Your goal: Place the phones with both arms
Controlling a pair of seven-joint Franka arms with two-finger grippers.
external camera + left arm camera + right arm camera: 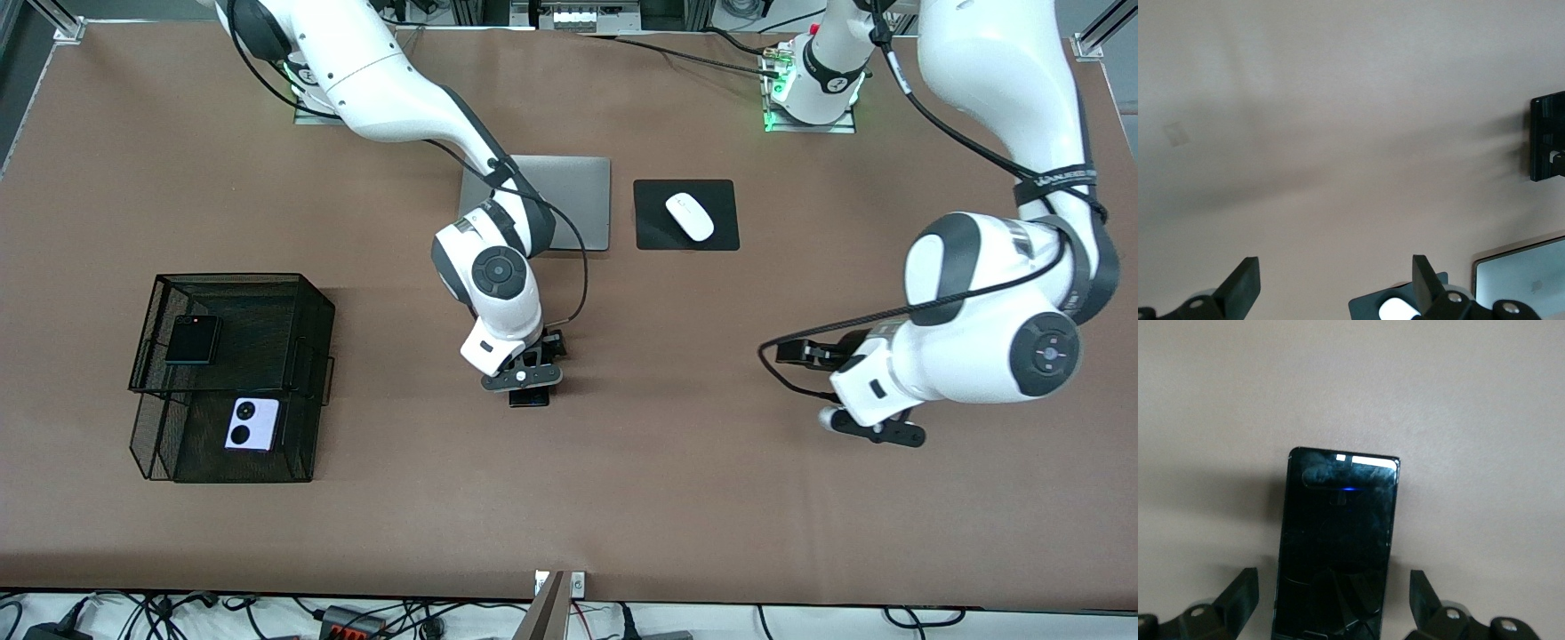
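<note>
Counting three phones: two (193,340) (252,424) in the mesh basket (302,293), one (1335,547) under the released right end effector (1331,600); left end effector (1335,283) released.

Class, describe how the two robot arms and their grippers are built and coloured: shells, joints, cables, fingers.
Both arms have glossy white rounded shells with dark grey joint bands and round grey end caps. A black cable runs along each. The right gripper and the left gripper are black, each with two wedge-shaped fingers. The left arm carries a black strap with white lettering.
</note>
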